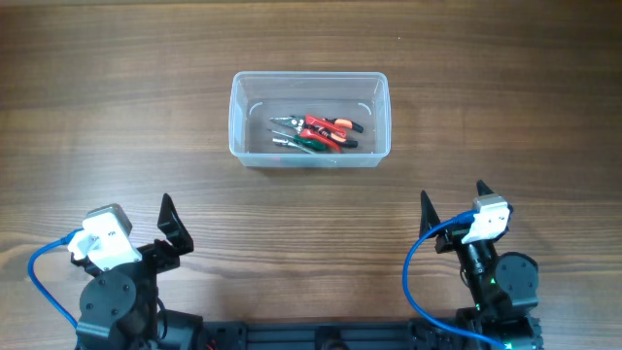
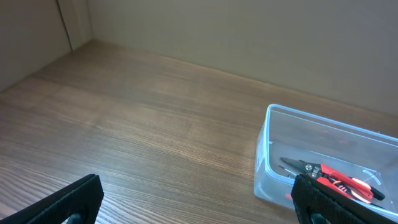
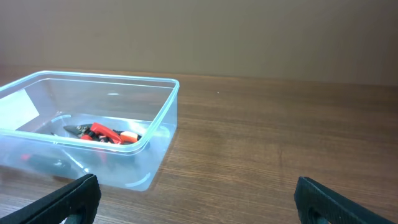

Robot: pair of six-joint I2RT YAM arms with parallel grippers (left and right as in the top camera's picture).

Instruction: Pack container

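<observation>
The clear plastic container (image 1: 309, 119) sits at the middle of the far half of the table. Inside lie red-handled pliers (image 1: 326, 126) and a green-handled tool (image 1: 309, 144). The container also shows in the left wrist view (image 2: 273, 162) and the right wrist view (image 3: 158, 118), with the red pliers inside (image 3: 106, 133). My left gripper (image 1: 167, 228) is open and empty at the near left, well short of the container. My right gripper (image 1: 452, 209) is open and empty at the near right. The jaws show wide apart in the left wrist view (image 2: 199, 205) and the right wrist view (image 3: 199, 202).
Bare wooden table surface (image 1: 117, 117) lies around the container. A blue cable (image 1: 418, 272) loops by the right arm base and another (image 1: 44, 282) by the left arm base. A wall stands behind the table's far edge (image 2: 249, 37).
</observation>
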